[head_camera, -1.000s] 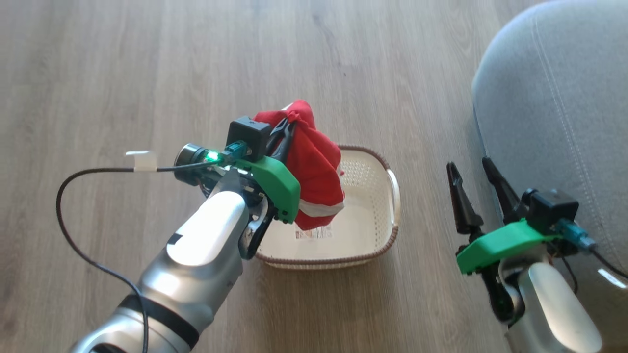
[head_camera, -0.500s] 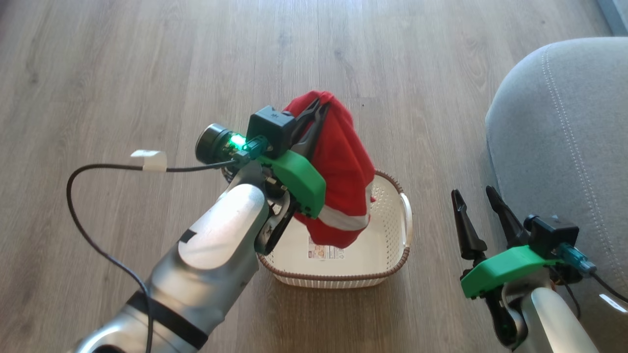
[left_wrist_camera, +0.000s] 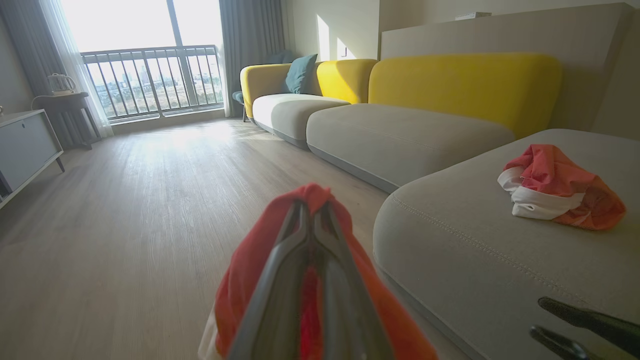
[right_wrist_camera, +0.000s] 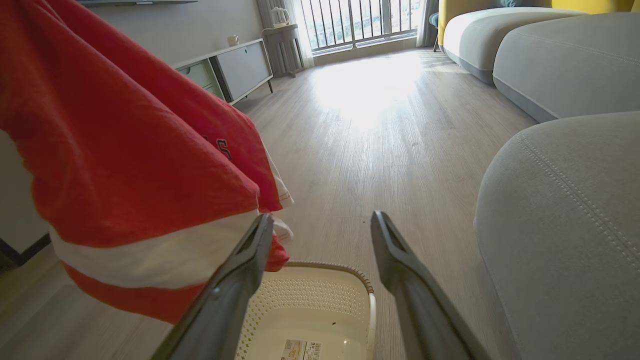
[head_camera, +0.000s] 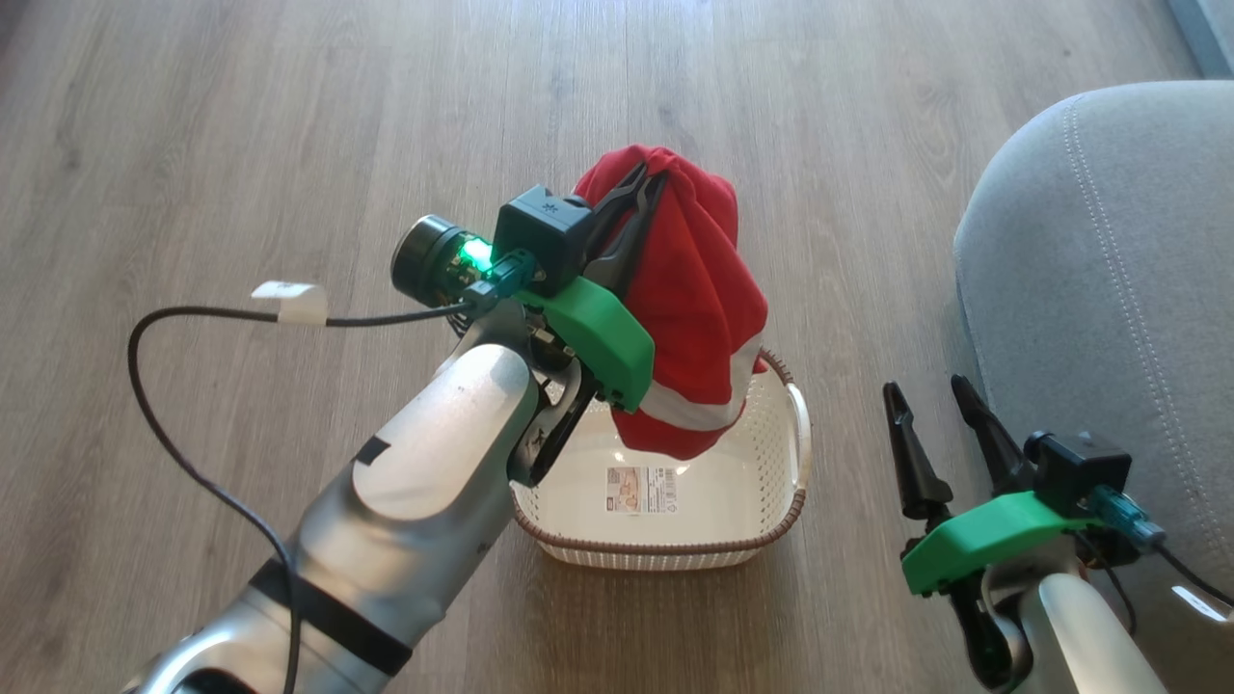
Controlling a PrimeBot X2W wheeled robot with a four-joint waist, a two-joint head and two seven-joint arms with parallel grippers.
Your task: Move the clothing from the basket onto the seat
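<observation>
Left hand (head_camera: 653,173) clamped on clothing (head_camera: 704,289), lifted higher over basket (head_camera: 675,557), right hand (head_camera: 925,386) spread

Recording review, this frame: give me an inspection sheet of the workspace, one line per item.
Surface: wooden floor, with the basket standing on it.
Job's things: clothing hanging from the left gripper above the basket; label sticker on the basket bottom uncovered; seat to the right, apart from the basket.
Clutter: second red-and-white garment lying on the seat.
Grippers: left gripper shut on the clothing; right gripper open, holding nothing, beside the seat.
Cables: black cable looping off the left arm, carrying a white tag.
Surroundings: yellow-backed sofa, balcony window, grey cabinet.
</observation>
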